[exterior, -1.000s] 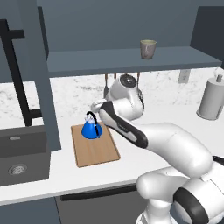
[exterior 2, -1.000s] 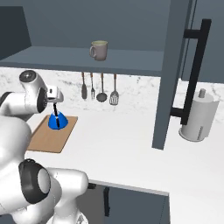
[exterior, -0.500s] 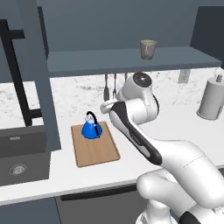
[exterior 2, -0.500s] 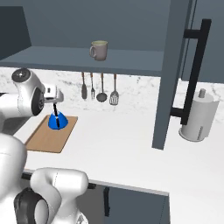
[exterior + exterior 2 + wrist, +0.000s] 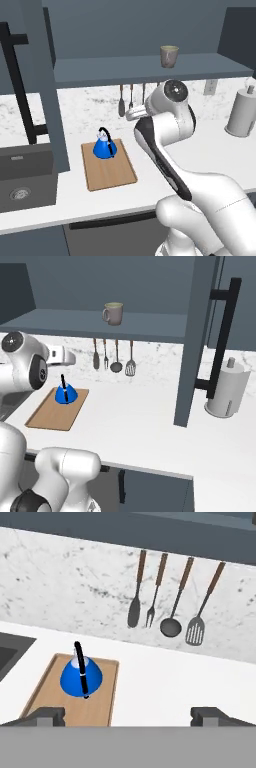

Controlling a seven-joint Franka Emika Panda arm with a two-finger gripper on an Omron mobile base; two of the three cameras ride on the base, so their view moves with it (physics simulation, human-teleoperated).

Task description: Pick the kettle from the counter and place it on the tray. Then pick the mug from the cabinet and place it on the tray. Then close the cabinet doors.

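Observation:
The blue kettle (image 5: 104,147) (image 5: 65,394) (image 5: 81,677) stands upright on the far end of the wooden tray (image 5: 112,172) (image 5: 50,416) (image 5: 97,704) on the white counter (image 5: 210,150). My gripper (image 5: 127,716) is open and empty, raised above the counter to the kettle's right and apart from it. The grey-beige mug (image 5: 169,56) (image 5: 114,313) sits on the shelf of the dark cabinet (image 5: 125,67). Both cabinet doors stand open: the left one (image 5: 42,85) and the right one (image 5: 197,341), each with a black bar handle.
Several utensils (image 5: 165,597) hang on the marble backsplash behind the tray. A paper towel roll (image 5: 226,388) (image 5: 242,112) stands at the right of the counter. A dark sink (image 5: 22,175) lies left of the tray.
My arm has risen and pulled back from the kettle toward the right. The kettle stays on the tray, and the gripper stays open.

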